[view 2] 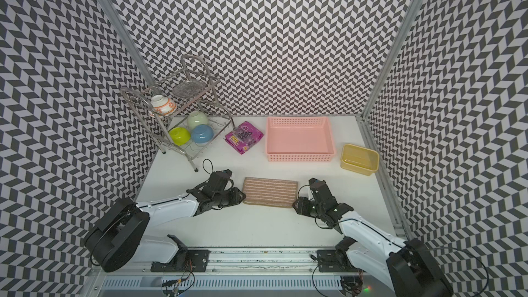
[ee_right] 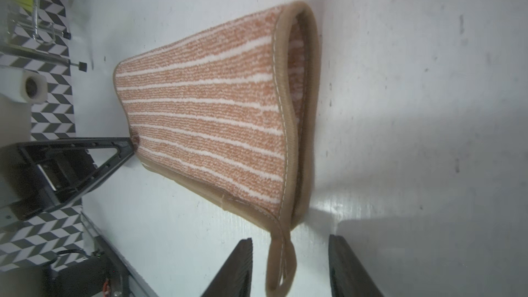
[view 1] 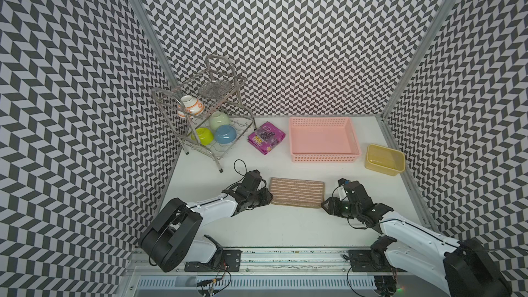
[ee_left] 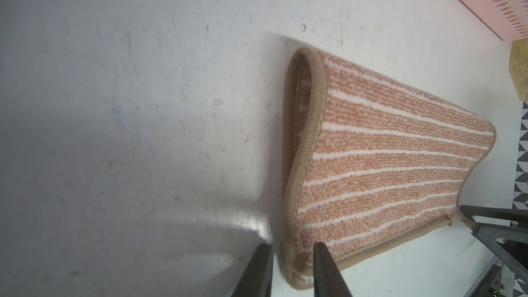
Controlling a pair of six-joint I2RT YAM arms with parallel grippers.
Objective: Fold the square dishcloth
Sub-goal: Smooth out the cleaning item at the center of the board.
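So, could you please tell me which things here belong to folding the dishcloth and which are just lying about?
For the job: square dishcloth, left gripper, right gripper.
Lying about: dish rack with bowls, purple packet, pink basket, yellow tub.

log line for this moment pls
dishcloth: folded in half on table | left end effector: open astride its corner | right end effector: open around corner loop

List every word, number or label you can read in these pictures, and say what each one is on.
"100": yellow figures on the purple packet, seen turned round in both top views.
Other print on that packet: too small and blurred to read.
Dishcloth, pink basket, yellow tub: no text visible.
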